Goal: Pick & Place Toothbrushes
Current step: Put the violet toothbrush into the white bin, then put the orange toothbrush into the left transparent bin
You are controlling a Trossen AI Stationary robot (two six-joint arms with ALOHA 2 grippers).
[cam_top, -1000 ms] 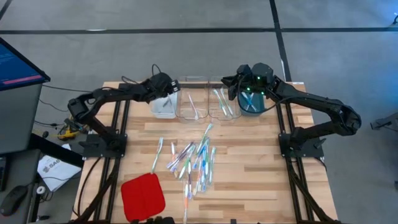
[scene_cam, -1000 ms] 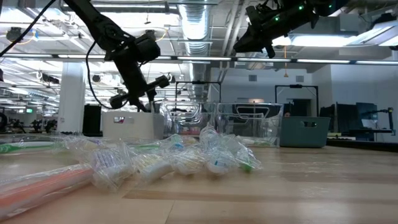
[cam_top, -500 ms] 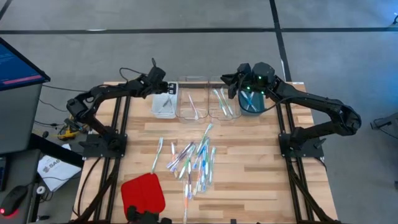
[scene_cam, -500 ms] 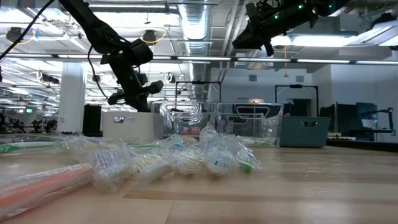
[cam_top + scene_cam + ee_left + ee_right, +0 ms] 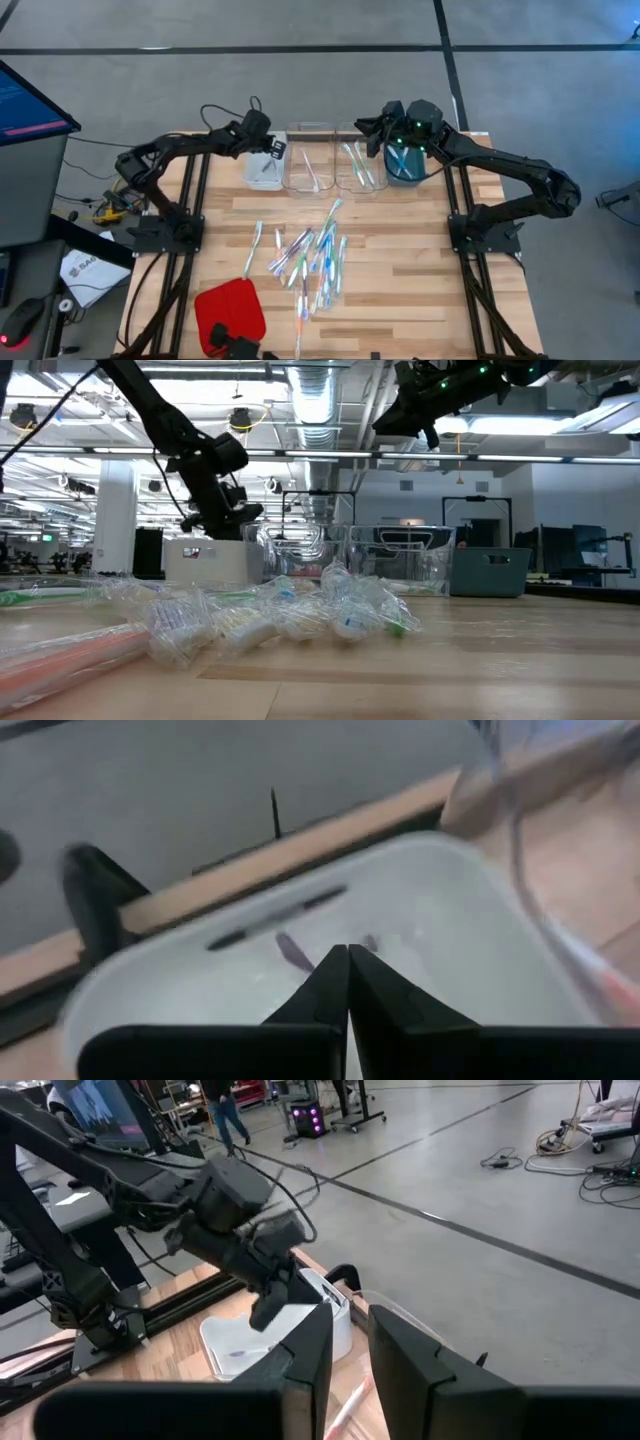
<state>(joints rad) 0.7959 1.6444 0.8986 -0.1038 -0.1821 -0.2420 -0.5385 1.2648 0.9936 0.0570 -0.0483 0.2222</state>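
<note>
Both grippers hung over the far row of trays. The left gripper [image 5: 348, 982] had its fingers pressed together on nothing, just above the white tray [image 5: 262, 168], where a dark-tipped brush [image 5: 295, 952] lay. The right gripper [image 5: 348, 1352] stood a little parted, empty as far as I could tell, high above the right-hand clear tray. Most toothbrushes [image 5: 310, 260] lay heaped mid-table, a few already in the clear trays [image 5: 330, 165]. They looked light and stiff, their crinkly wrappers likely slippery; I would have pinched one at mid-handle, crosswise. In the low view the wrappers glared so much that single brushes could not be told apart, and the red pad [image 5: 229, 311] was hard to make out there.
</note>
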